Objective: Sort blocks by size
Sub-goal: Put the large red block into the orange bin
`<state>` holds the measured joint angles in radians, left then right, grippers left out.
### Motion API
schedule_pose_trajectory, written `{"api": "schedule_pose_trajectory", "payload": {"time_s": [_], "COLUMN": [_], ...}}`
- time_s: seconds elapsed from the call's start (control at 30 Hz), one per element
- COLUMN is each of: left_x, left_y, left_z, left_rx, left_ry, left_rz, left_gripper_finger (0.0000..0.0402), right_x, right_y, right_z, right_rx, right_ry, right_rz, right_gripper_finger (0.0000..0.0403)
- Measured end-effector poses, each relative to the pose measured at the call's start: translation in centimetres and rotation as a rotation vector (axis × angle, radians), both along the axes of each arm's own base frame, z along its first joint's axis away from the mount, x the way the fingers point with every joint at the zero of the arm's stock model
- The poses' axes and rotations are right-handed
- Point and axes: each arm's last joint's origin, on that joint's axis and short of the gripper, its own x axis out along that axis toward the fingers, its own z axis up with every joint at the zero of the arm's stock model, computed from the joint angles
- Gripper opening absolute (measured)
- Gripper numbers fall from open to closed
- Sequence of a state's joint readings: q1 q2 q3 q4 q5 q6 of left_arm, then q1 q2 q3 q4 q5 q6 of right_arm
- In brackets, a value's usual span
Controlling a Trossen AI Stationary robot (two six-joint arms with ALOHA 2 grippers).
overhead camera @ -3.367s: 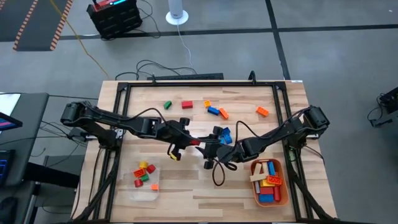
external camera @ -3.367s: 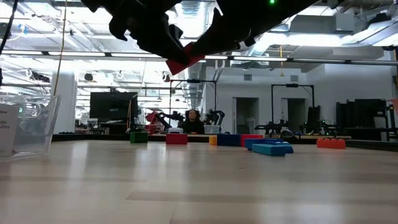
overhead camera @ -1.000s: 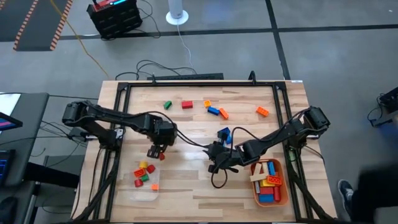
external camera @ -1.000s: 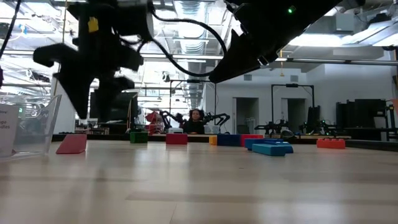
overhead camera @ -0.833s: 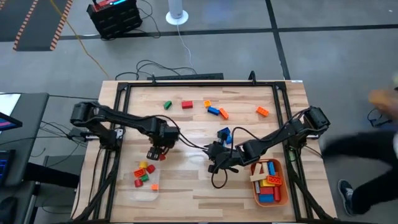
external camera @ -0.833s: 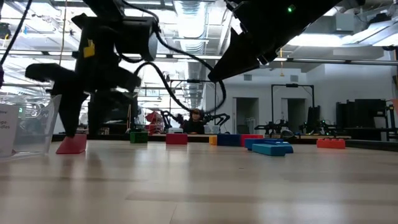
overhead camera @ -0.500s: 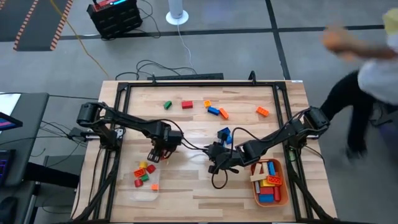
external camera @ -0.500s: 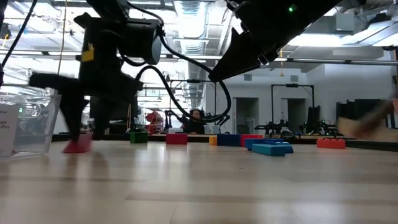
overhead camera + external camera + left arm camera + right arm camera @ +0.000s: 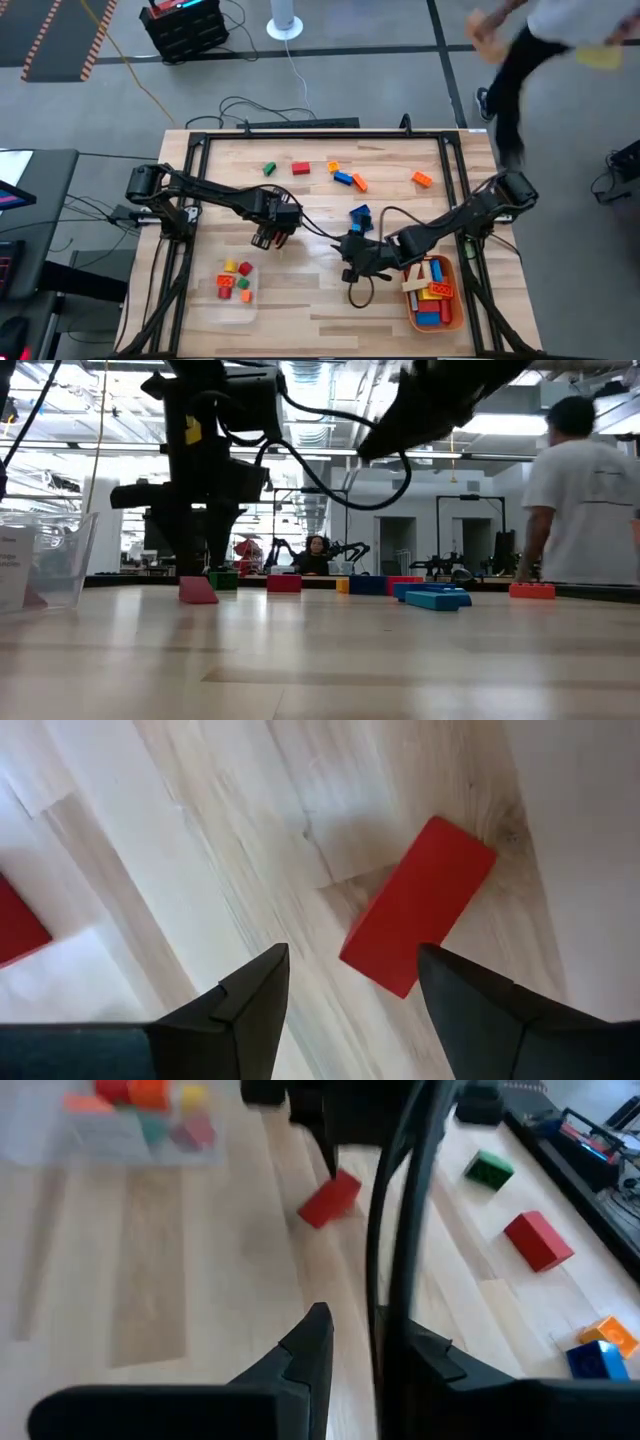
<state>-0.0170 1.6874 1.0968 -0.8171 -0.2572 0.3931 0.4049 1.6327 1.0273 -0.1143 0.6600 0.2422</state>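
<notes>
A red block [image 9: 418, 905] lies flat on the wood left of the table's middle, also seen low on the table [image 9: 197, 591]. My left gripper [image 9: 267, 240] stands over it, pointing down, open, its fingers on either side of the block's near end [image 9: 350, 960]. My right gripper [image 9: 352, 262] hangs near the table's middle, open by a narrow gap and empty [image 9: 365, 1330], with a dark cable [image 9: 390, 1230] running in front of it. Loose blocks lie along the far side: green [image 9: 268, 169], red [image 9: 301, 168], orange [image 9: 421, 179], blue [image 9: 360, 215]. My left gripper comes at the red block from above. One finger [image 9: 460, 1000] stands against the block's long side near its end [image 9: 405, 982]; the other finger is clear of it. The block rests flat on the table.
A clear tray [image 9: 232, 305] with several short blocks stands at the near left, and an orange tray [image 9: 455, 305] with long blocks at the near right. A person [image 9: 580, 510] walks beyond the table's far right corner. Bare wood lies along the near middle.
My left gripper has gone toward the table's right edge, sinking a little and rolling at the wrist. The red block has slid along the table with it, away from the clear tray. A person has crossed behind the table's right side.
</notes>
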Motion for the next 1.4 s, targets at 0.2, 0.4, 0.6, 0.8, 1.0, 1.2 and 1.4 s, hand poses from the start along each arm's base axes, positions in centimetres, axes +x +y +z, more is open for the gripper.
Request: {"api": "schedule_pose_trajectory", "payload": {"time_s": [0.2,0.4,0.6,0.8,1.0,1.2,1.4], "left_x": [0.0,-0.3,-0.1,-0.8,-1.1,-1.4,-1.3], "left_y": [-0.1,-0.3,-0.1,-0.1,0.4,0.5,0.5], "left_z": [0.1,0.1,-0.4,-1.7,-2.3,-2.8,-2.8], "left_rx": [-0.023,-0.059,-0.088,-0.081,-0.062,-0.07,-0.072], "left_ry": [0.013,0.06,0.029,0.062,0.057,0.061,0.048], "left_rz": [-0.016,-0.101,-0.179,-0.232,-0.217,-0.169,-0.154], "left_gripper_finger": [0.0215,0.0215,0.0215,0.0215,0.0215,0.0214,0.0184], "right_x": [-1.6,-4.1,-4.6,-4.5,-4.3,-4.3,-4.2], "right_y": [1.0,1.9,2.7,2.6,2.3,2.3,2.1], "right_z": [1.9,3.3,3.3,3.2,3.2,3.2,3.2], "right_rx": [-0.026,-0.003,0.002,-0.001,-0.003,0.0,0.002], "right_ry": [-0.043,-0.024,-0.03,-0.025,-0.025,-0.027,-0.028], "right_rz": [0.008,0.011,0.018,0.012,0.0,-0.002,-0.011], "right_gripper_finger": [0.0108,0.0108,0.0108,0.0108,0.0108,0.0108,0.0108]}}
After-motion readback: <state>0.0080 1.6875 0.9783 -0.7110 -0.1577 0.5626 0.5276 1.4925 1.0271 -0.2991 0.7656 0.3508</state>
